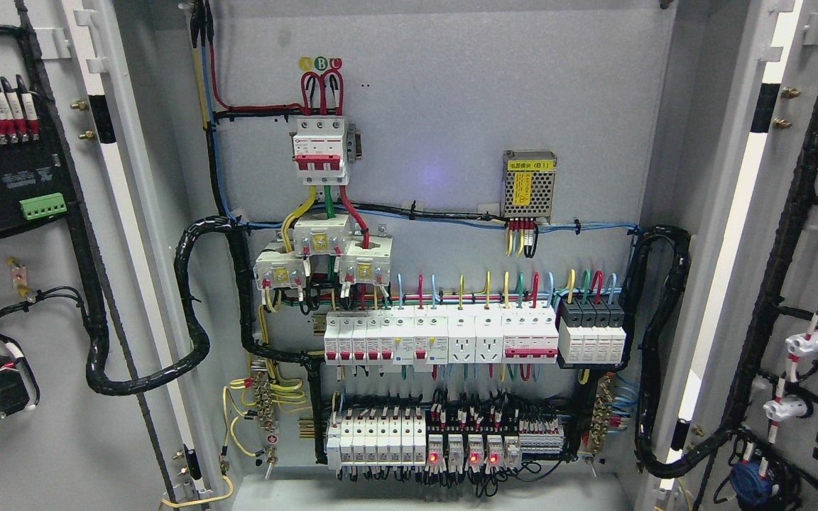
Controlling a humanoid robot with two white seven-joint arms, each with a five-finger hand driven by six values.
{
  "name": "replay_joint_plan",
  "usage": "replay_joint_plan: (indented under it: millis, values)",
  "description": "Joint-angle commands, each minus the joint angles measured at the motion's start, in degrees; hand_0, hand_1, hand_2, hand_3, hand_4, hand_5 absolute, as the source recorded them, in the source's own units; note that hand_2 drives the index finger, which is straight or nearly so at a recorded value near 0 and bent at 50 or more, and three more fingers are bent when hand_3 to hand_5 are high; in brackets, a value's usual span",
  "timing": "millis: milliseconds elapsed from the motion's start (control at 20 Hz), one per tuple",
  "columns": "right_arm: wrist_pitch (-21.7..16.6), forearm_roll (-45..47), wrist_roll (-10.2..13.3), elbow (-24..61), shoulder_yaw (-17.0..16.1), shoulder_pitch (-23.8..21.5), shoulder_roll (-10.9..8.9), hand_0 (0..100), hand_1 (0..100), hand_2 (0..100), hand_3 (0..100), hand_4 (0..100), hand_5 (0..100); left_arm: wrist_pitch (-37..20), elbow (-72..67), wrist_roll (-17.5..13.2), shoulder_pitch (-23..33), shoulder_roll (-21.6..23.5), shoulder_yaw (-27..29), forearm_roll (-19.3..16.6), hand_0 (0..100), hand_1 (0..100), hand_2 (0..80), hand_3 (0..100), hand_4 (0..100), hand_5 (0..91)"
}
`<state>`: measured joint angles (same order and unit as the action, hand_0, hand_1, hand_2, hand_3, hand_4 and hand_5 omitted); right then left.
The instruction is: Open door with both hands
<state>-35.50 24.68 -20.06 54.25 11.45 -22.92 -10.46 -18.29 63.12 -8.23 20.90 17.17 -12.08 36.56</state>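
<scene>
Cabinet interior (437, 142) exposed | left door (40, 284), right door (806, 284) both swung wide | no hand visible, grip state cannot be told | judged complete; avoid snagging door wiring.

Neither of the robot's arms nor either hand shows anywhere in the head view.
</scene>
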Motion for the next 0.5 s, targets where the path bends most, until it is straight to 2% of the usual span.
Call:
replay_joint_plan:
  millis: [0, 200, 300, 450]
  values:
    - [0.08, -2.44, 0.55, -38.76, 1.83, 3.76, 8.35, 19, 0, 0, 0, 0, 0, -0.17, -34.08, -2.92, -2.7, -5.29, -2.6, -1.48, 0, 0, 0.0, 0, 0, 0.0]
    - [1.13, -5.86, 0.99, -43.95, 1.83, 3.76, 8.62, 19, 0, 0, 0, 0, 0, 0.01, -48.32, -3.28, -6.83, -8.37, -2.42, -5.44, 0, 0, 0.0, 0, 0, 0.0]
    - [2.45, -6.92, 2.65, -44.84, 1.91, 3.94, 8.44, 19, 0, 0, 0, 0, 0, 0.09, -51.59, -3.28, -7.28, -9.26, -2.42, -5.71, 0, 0, 0.0, 0, 0, 0.0]
    - [7.88, -8.76, 4.94, -46.24, 2.0, 5.17, 8.09, 19, 0, 0, 0, 0, 0, 2.19, -56.77, -3.28, -9.11, -9.96, -2.42, -5.8, 0, 0, 0.0, 0, 0, 0.0]
